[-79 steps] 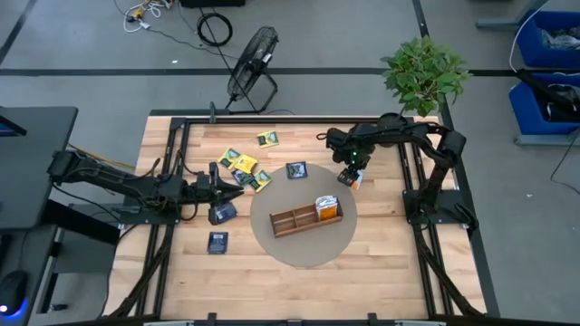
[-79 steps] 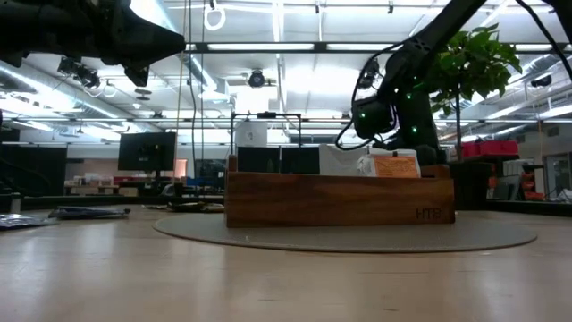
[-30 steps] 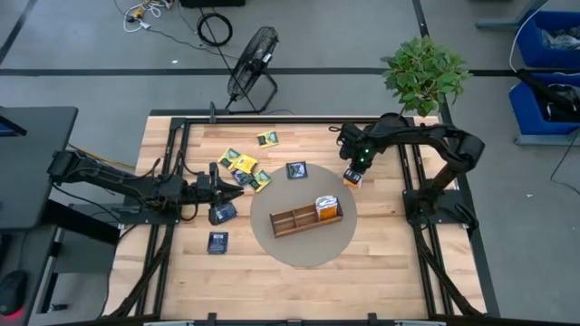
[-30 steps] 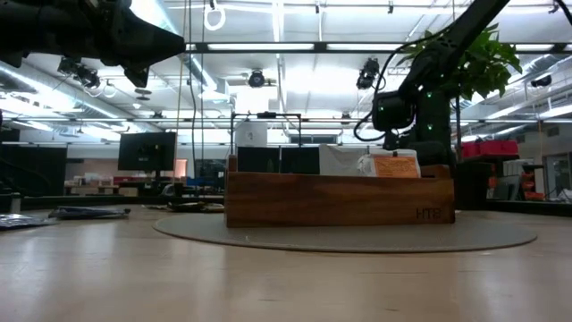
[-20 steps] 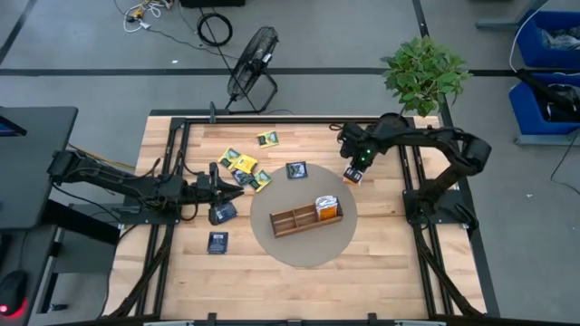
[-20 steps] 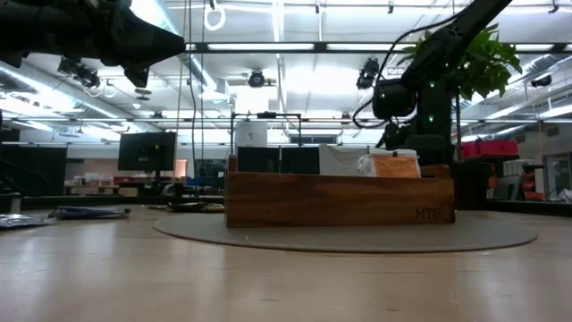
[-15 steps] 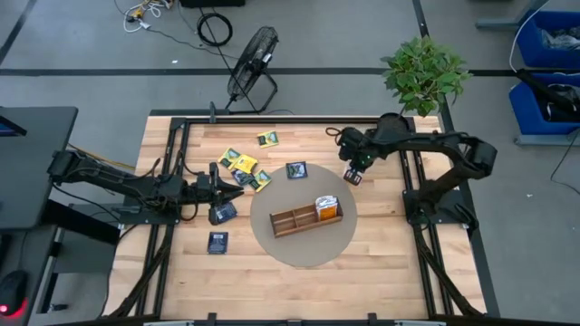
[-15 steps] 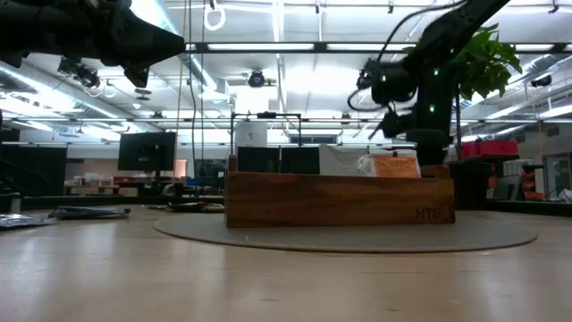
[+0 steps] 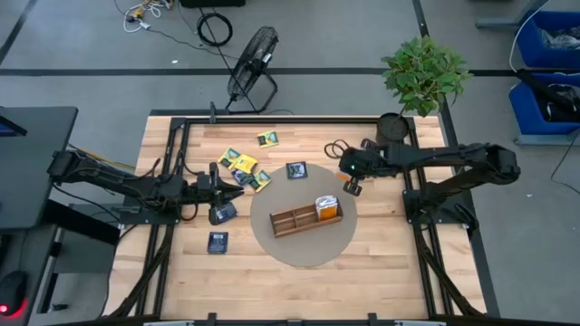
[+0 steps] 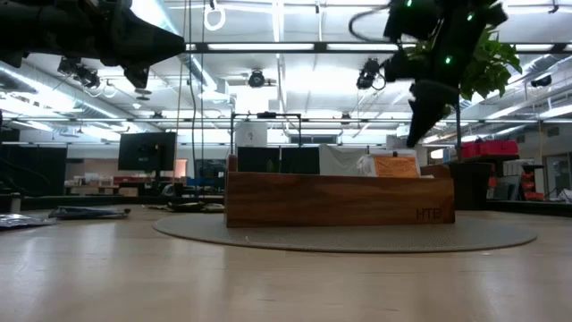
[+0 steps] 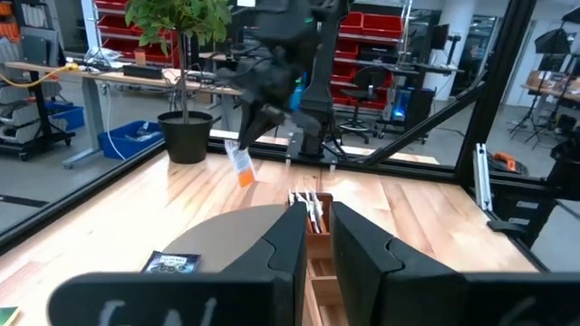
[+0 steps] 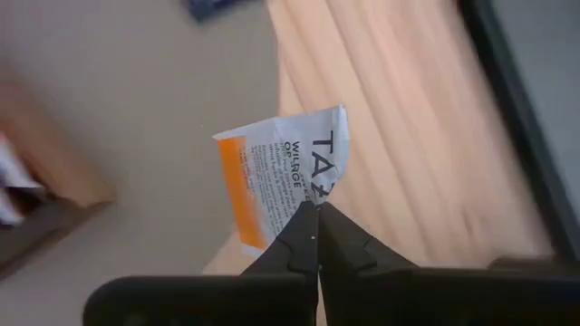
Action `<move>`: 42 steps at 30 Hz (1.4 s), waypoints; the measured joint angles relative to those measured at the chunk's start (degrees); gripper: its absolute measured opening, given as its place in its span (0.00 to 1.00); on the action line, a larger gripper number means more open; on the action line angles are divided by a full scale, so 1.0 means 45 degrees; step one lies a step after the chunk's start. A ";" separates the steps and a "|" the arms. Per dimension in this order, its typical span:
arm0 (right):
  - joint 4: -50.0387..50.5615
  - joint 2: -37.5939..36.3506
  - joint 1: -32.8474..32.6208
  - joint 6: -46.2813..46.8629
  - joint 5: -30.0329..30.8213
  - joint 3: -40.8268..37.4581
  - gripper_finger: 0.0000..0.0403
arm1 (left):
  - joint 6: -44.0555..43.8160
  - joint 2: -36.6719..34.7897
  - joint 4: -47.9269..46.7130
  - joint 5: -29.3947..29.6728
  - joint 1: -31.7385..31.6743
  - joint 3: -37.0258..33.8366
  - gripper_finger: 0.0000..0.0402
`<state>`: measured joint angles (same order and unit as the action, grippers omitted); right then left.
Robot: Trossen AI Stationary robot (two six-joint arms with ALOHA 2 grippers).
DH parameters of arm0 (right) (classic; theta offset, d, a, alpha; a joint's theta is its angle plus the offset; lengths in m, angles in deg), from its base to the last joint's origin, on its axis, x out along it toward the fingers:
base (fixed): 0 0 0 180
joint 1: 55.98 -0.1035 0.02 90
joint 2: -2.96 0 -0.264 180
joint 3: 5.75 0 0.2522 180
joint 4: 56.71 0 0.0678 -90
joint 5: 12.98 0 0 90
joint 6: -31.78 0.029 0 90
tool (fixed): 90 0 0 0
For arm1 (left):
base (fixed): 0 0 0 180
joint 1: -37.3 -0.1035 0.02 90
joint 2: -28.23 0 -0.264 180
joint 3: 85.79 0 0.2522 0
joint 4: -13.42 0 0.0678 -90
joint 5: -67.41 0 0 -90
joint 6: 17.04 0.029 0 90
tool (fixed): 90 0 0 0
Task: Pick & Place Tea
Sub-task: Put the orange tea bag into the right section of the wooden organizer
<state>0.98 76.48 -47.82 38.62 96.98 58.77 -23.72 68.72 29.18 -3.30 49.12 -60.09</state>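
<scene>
Since a moment ago, the right arm has stretched out flat and its end effector has risen, with an orange-and-white sachet pinched by one corner between its closed fingers. That sachet hangs in the air, just off the edge of the round mat, near the tray's right end. Two orange-and-white sachets stand in the tray's right part. The left end effector has not moved; it hovers over the tabletop on the left, its fingers nearly shut with a thin gap and nothing between them. Yellow-and-green sachets lie by it, and one more lies farther back. Dark sachets lie on the table too: one on the mat's back edge, one under the left arm, one near the front.
</scene>
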 joint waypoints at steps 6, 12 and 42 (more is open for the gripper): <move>0.0405 -0.0030 -0.2011 0.0192 0.1558 0.0639 0.00 | -0.0110 0.0000 0.0001 0.0000 0.0000 0.0000 0.13; 0.1189 -0.0030 -0.3540 0.0550 0.3217 0.1567 0.00 | -0.0144 0.0000 0.0010 0.0000 -0.0005 0.0000 0.13; -0.0005 0.3312 -0.7510 0.1395 0.3999 0.2207 0.00 | -0.0396 0.0000 0.0057 0.0005 -0.0003 0.0000 0.13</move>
<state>0.96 91.38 -81.61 44.90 114.98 68.70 -25.51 68.72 29.43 -3.28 49.10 -60.09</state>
